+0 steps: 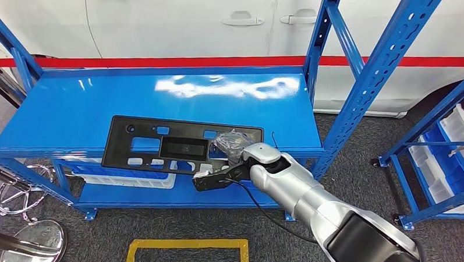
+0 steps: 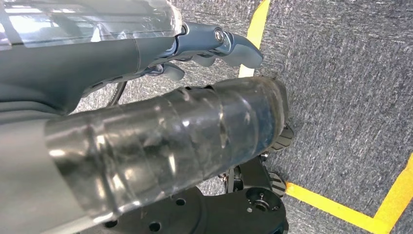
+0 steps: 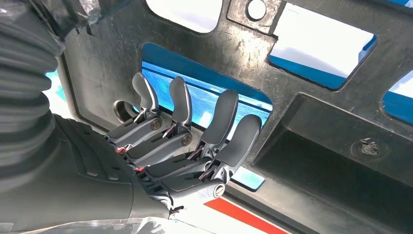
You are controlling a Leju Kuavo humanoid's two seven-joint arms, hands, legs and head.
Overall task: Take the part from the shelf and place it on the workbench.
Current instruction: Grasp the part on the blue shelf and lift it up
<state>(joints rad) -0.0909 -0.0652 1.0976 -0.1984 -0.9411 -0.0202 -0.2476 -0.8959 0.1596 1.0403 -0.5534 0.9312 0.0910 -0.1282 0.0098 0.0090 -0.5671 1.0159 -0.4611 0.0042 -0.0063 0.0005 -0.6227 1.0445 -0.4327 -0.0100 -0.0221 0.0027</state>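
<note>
The blue shelf (image 1: 72,122) filled the upper half of the head view, its slanted posts (image 1: 385,67) rising at the right and a second rack with pale bins (image 1: 452,158) at the far right edge. Grey carpet lay open along the bottom of the frame, marked by a yellow floor outline (image 1: 187,249) at lower centre, with a chrome stool base (image 1: 24,246) in the lower left. A white car body with a red stripe (image 1: 157,62) closed off the space behind the shelf.

The black panel (image 1: 160,146) was tilted up at the shelf's front edge, left of centre, its whole lower long side reaching over that edge. The right hand (image 1: 219,178) sat at the panel's lower right corner, just below centre of the frame, the silver arm running down to the lower right. In the right wrist view the fingers (image 3: 221,119) stood apart, their tips reaching into a cutout of the panel (image 3: 316,141); whether they gripped its rim could not be told.

The left hand (image 2: 209,46) hung over the carpet, fingers loosely curled and holding nothing.
</note>
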